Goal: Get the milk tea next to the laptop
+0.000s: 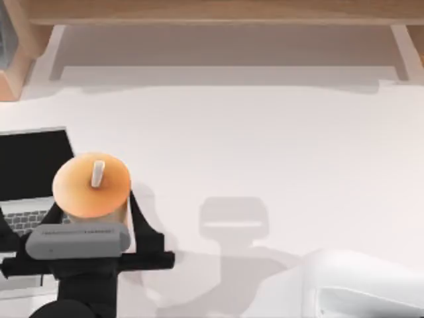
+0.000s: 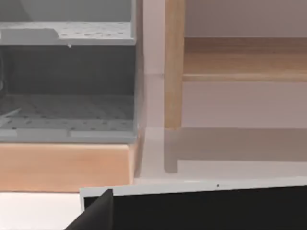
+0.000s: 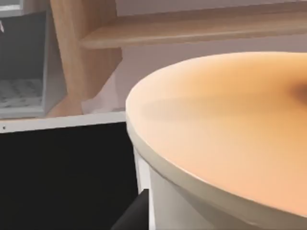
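Observation:
The milk tea (image 1: 91,189) is a cup with a round orange-tan top and a short white straw stub (image 1: 97,173). My right gripper (image 1: 93,207) is shut on the cup, with a black finger on each side. The cup overlaps the right part of the silver-grey laptop (image 1: 33,162), which lies at the table's left edge with its black screen up. The shadows of the cup and the arm fall well to the right. In the right wrist view the milk tea (image 3: 225,120) looms close beside the laptop screen (image 3: 62,172). The left wrist view shows the top edge of the laptop (image 2: 201,206) and a dark finger (image 2: 98,211).
My right arm (image 1: 364,285) rests as a white shape at the bottom right. A wooden shelf (image 1: 218,13) runs along the back. A grey perforated cabinet (image 2: 67,110) on a wooden base and a wooden post (image 2: 173,62) stand behind the laptop. Bare white table (image 1: 278,146) spreads to the cup's right.

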Controlling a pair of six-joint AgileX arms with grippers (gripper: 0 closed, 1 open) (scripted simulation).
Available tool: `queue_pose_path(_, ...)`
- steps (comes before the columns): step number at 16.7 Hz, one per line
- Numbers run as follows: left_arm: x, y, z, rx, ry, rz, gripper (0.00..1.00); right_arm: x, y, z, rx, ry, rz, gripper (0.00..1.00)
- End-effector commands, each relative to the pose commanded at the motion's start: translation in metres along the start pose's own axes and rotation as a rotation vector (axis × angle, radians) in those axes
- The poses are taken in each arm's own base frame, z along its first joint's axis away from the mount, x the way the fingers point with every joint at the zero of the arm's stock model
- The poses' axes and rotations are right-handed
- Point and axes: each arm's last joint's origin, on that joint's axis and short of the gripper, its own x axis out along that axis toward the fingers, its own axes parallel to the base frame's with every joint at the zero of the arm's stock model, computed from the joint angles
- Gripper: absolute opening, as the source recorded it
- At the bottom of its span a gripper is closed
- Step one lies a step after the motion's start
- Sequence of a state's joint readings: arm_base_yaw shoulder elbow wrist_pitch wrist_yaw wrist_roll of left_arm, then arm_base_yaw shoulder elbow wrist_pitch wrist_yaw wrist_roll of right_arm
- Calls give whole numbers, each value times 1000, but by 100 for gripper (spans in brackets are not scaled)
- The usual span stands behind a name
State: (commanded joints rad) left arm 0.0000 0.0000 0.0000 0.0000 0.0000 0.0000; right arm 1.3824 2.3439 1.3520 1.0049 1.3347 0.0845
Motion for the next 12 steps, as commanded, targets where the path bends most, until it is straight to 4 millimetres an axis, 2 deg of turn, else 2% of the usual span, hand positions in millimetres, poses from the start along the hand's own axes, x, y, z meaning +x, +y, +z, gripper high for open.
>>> queue_pose_path(5,0,0,0,0,0,0,100,15,-10,-23,-102,10,-89,0)
queue_pose_path(9,0,0,0,0,0,0,100,15,-10,-23,-102,10,-89,0)
queue_pose_path(12,0,0,0,0,0,0,100,15,-10,-23,-102,10,-89,23)
